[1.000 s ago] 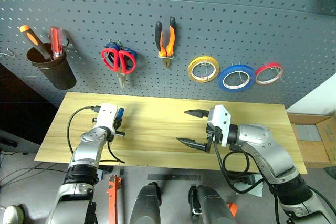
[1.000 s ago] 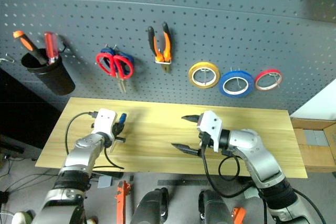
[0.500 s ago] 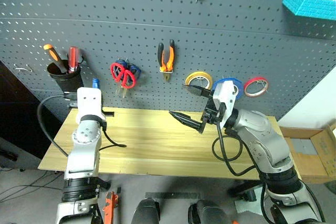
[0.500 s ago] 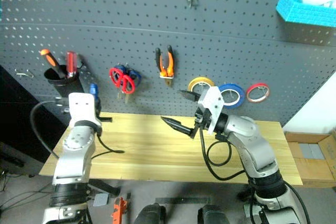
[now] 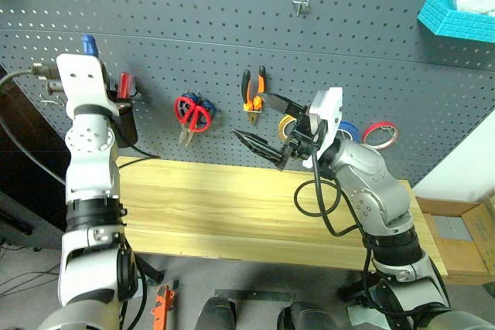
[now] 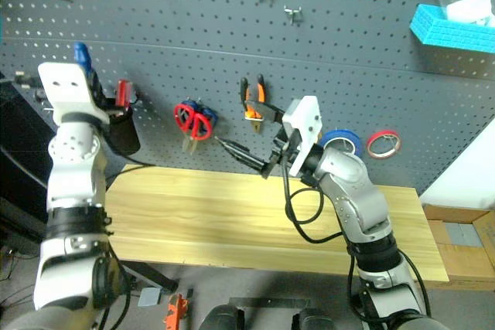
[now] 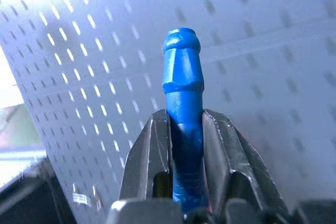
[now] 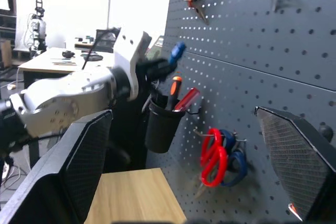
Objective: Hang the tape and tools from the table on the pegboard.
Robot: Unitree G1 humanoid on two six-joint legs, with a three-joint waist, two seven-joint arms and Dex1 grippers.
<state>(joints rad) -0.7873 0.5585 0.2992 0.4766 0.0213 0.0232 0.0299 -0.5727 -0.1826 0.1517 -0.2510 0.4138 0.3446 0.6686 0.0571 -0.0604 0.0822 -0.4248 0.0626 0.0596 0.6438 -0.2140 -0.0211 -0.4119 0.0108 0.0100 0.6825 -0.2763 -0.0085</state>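
Our left gripper [image 7: 185,145], fingers clamped on blue-handled screwdriver [image 7: 182,103], high by black cup [image 6: 120,130] on pegboard [image 5: 371,75]. Shaft hidden from us; risk: tip misses cup mouth, or strikes red screwdriver [image 5: 124,85], and drops to counter [image 5: 232,206]. Our right gripper [image 5: 259,125], fingers wide apart, empty, near hung pliers [image 5: 252,92]; we could knock them off hook.

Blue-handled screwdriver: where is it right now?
The blue-handled screwdriver is clamped in the left gripper, raised at the pegboard on the left, just above the black cup holding the other screwdrivers.
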